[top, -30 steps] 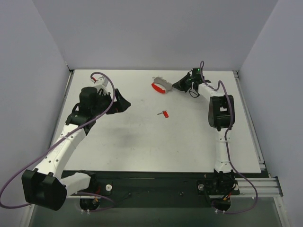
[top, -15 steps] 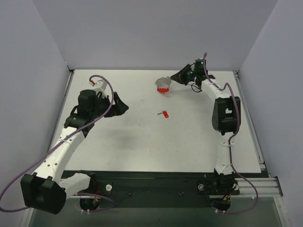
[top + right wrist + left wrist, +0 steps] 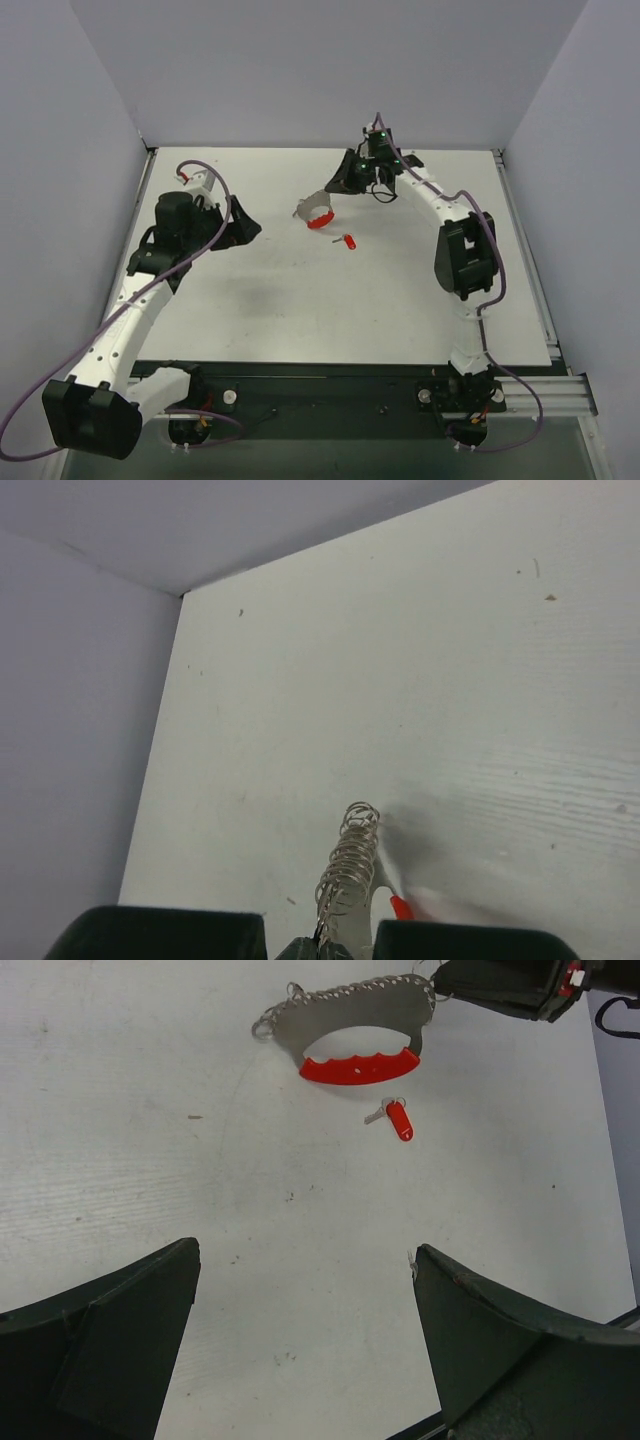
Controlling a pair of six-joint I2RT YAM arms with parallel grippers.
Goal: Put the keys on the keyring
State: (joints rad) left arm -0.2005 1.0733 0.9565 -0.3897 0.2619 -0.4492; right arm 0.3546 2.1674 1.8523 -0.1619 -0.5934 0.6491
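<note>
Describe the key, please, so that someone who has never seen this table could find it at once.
On the white table, look near the middle, on the arms' side of the large red-and-grey keyring. The key lies flat there, clear of it: tiny, red head, thin silver shaft.

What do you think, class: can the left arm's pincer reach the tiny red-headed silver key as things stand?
Probably yes: the open left pincer faces the tiny red-headed key, nothing between them; the red-and-grey toothed keyring in the right pincer sits beyond it.

One red-headed key (image 3: 398, 1119) and one large keyring (image 3: 352, 1020).
</note>
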